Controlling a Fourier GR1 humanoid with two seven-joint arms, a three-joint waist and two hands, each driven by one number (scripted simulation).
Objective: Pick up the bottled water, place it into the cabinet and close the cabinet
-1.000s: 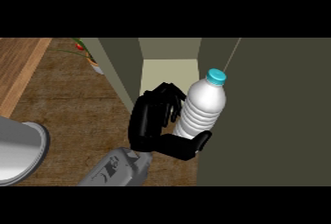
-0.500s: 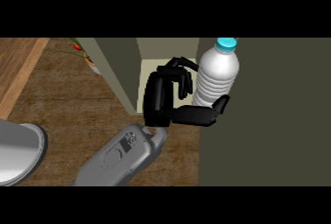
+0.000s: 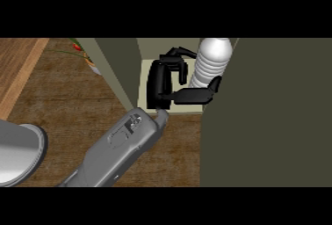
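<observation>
My black left hand, fingers and thumb curled around the clear ribbed plastic water bottle, holds it upright inside the open olive-green cabinet, ready to set down.

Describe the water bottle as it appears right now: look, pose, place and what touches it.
The water bottle looks like clear ribbed plastic, whitish, standing upright; its cap is cut off by the view's top. It sits inside the cabinet opening, above the pale shelf floor. The hand holds it, fingers curled at its left and thumb across its lower body.
</observation>
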